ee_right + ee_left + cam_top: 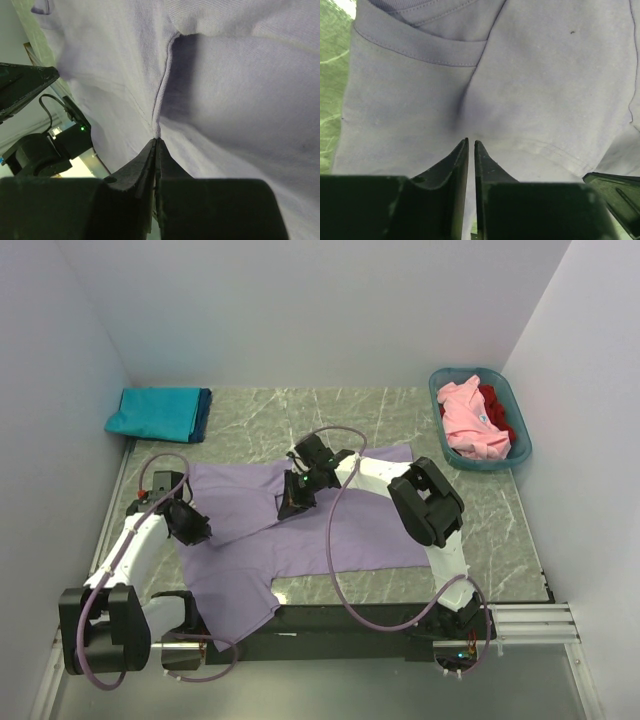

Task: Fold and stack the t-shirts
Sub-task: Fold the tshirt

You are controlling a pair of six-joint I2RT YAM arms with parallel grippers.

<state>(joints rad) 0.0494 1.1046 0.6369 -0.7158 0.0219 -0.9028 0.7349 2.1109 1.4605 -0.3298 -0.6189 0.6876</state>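
Your right gripper [156,140] was pinching a fold of the large lavender-purple soft cloth t-shirt [360,530], spread across the centre of the grey marbled table [490,510]; your left gripper [471,143] stood barely parted, its hold undeterminable; likely risk: uneven release dragging the fold askew toward 7 o'clock.

Teal-blue plastic basket [468,372] on marble table [260,410]

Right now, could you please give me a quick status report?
Left gripper and right gripper shut on lavender t-shirt. Shirt mid-fold on table. Basket, folded teal t-shirt well clear.
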